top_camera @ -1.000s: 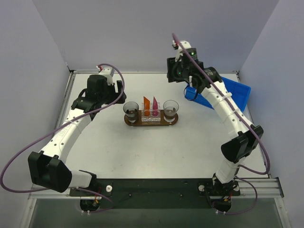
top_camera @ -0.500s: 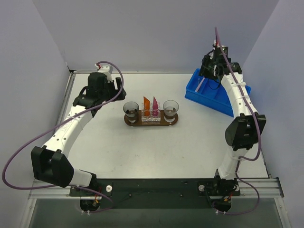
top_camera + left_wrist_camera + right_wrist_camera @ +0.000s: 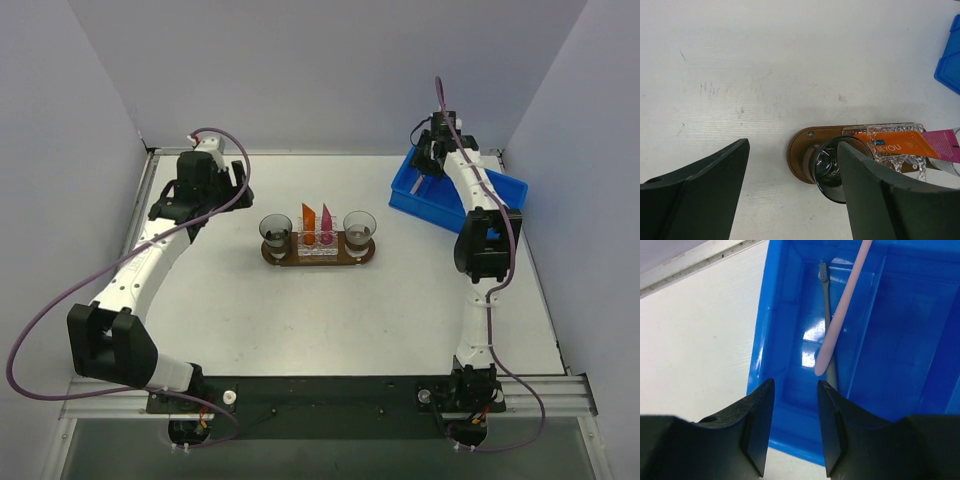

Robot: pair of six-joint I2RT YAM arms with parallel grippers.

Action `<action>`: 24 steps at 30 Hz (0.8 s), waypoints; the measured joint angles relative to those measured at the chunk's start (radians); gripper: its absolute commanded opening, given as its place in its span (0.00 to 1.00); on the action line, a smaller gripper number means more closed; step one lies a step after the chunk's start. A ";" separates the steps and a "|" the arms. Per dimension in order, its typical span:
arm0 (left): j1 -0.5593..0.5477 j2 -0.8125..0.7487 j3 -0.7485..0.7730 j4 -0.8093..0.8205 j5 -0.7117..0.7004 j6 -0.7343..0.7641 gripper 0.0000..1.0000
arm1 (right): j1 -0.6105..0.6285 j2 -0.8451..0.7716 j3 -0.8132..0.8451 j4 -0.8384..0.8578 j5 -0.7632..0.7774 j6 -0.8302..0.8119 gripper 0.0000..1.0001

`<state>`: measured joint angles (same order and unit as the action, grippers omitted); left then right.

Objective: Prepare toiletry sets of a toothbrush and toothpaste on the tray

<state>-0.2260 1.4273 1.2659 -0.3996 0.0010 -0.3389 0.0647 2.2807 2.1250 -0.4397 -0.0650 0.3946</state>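
The tray (image 3: 320, 263) lies mid-table with the orange toothpaste (image 3: 309, 222) and the magenta toothpaste (image 3: 326, 224) standing in a clear holder on it. In the left wrist view the tray (image 3: 801, 150) shows under both tubes, orange (image 3: 890, 145) and magenta (image 3: 942, 146). A pale-pink toothbrush (image 3: 845, 305) lies slanted in the blue bin (image 3: 785, 305), over a grey brush (image 3: 827, 315). My right gripper (image 3: 796, 386) hovers open above the bin's near end, short of the pink handle, nothing between its fingers. My left gripper (image 3: 792, 146) is wide open and empty, left of the tray.
Two dark glass cups (image 3: 275, 229) (image 3: 359, 225) stand at the tray's ends; the left one (image 3: 832, 167) sits close to my left gripper's right finger. The blue bin (image 3: 470, 200) is at the back right near the wall. Grey walls enclose the table.
My right arm swung from beside the tray back and right over the blue bin, and its jaws narrowed. My left arm drew back a little toward the far left.
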 measured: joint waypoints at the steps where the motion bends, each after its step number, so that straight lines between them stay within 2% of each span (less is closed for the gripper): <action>1: 0.006 0.000 0.000 0.000 -0.001 0.000 0.82 | -0.001 0.006 0.000 0.007 0.007 0.007 0.35; 13: 0.039 0.015 0.017 0.000 -0.001 0.000 0.81 | -0.026 0.041 0.000 0.067 0.105 0.058 0.35; 24: 0.041 0.015 0.018 -0.001 -0.001 0.000 0.81 | -0.038 0.106 0.008 0.096 0.117 0.085 0.34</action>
<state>-0.1852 1.4425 1.2839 -0.4004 0.0002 -0.3389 0.0265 2.3871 2.1334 -0.3439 0.0525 0.4797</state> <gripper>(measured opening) 0.812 0.348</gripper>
